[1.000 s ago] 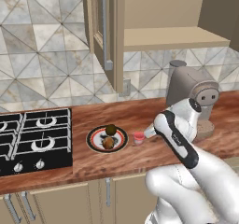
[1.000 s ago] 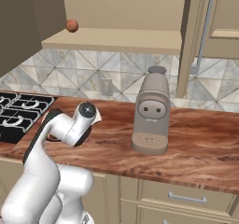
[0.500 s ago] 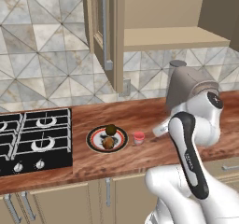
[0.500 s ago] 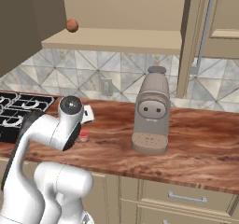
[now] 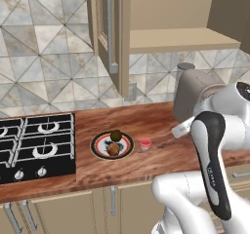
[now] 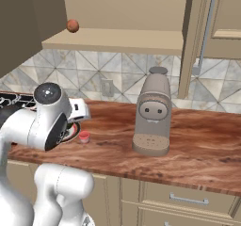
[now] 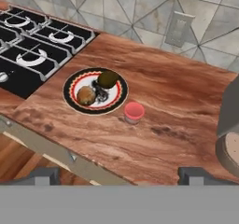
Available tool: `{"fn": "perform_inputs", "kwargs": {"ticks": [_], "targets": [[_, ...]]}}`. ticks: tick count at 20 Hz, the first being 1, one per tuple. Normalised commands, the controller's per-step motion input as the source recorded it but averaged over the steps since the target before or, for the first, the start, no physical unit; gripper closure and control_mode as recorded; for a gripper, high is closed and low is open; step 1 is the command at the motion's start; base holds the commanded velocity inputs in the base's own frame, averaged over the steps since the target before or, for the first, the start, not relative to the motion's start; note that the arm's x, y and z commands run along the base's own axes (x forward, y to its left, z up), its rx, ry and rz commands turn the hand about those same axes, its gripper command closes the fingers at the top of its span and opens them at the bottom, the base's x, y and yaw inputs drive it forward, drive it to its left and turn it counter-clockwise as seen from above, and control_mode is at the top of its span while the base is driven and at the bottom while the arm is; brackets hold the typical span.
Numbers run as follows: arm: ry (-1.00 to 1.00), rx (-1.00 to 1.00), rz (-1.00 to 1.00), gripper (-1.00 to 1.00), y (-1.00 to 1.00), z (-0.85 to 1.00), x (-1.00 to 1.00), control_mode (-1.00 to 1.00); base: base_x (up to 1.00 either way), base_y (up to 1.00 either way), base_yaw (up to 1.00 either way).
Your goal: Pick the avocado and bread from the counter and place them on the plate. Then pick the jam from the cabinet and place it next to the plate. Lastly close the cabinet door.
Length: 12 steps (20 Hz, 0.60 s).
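On the reddish-brown counter [image 7: 177, 101] the white plate [image 7: 74, 83] with its red-and-black rim holds the dark avocado [image 7: 108, 79] and the golden-brown bread [image 7: 86, 95]. The red jam [image 7: 134, 112] jar stands upright on the wood just right of the plate. My gripper [image 7: 117, 176] hovers above and in front of them, open, with nothing between its fingertips [image 7: 39, 175]. From the left base the plate [image 5: 100, 149], jam [image 5: 145, 144] and the cabinet [image 5: 166, 13] show, its cabinet door [image 5: 103, 28] swung open toward me with the silver handle [image 5: 112, 28].
A beige coffee machine [image 6: 153, 112] stands on the counter right of the jam. The black stove [image 5: 34, 145] lies left of the plate. A small orange ball [image 6: 72, 26] sits on the cabinet shelf. A wall outlet [image 7: 179, 29] is on the tiled backsplash.
My arm has risen and drawn back to the right, away from the jam, which stays standing beside the plate. The gripper remains open.
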Motion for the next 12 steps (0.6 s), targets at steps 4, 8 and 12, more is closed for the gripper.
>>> {"fn": "perform_inputs", "kwargs": {"ticks": [4,8,12], "targets": [[0.00,-0.05,-0.10,-1.00,-0.29,0.41,-0.68,-1.00,0.00,0.00,0.00],[0.05,-0.05,-0.09,-1.00,-0.26,0.27,-0.38,-1.00,0.00,0.00,0.00],[0.08,-0.06,-0.07,-1.00,-0.42,0.16,-0.30,-1.00,0.00,0.00,0.00]]}}
